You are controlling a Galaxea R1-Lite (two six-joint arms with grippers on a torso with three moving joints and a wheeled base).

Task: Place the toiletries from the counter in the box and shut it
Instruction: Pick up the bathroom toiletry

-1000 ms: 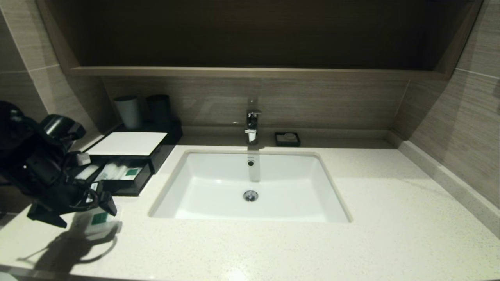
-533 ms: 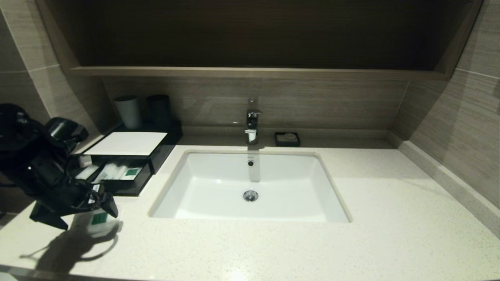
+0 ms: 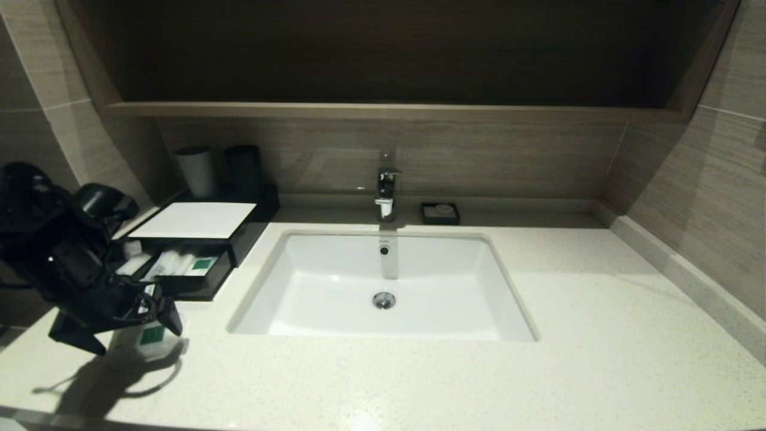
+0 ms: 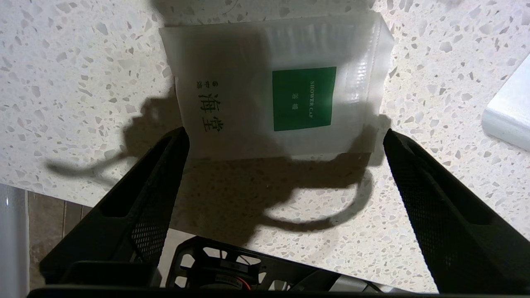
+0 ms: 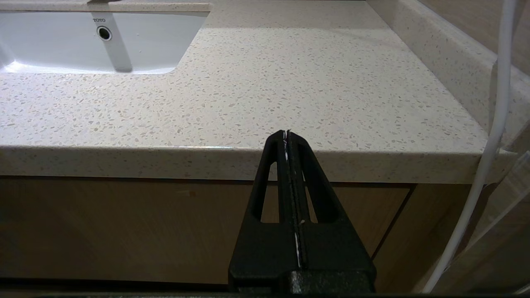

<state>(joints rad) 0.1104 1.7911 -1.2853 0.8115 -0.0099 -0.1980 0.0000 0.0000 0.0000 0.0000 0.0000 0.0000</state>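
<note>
Left gripper [image 4: 285, 136], fingers spread, hangs over one sachet [image 4: 275, 87] on the counter [image 3: 419, 377], left of the sink [image 3: 383, 287]. Behind it the box [image 3: 194, 239] has its drawer out, packets [image 3: 179, 262] inside; two cups [image 3: 218, 169] beyond. Right gripper [image 5: 286, 133], fingers pressed together, sits higher than the counter edge.

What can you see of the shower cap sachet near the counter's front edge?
The shower cap sachet is a short, flat, frosted plastic packet with a green square label reading SHOWER CAP and green characters printed beside it. It lies flat on the speckled counter, near the front edge, outside the box. The left hand is open above it, one finger at each side; contact cannot be told. Its shadow falls across the packet.
</note>
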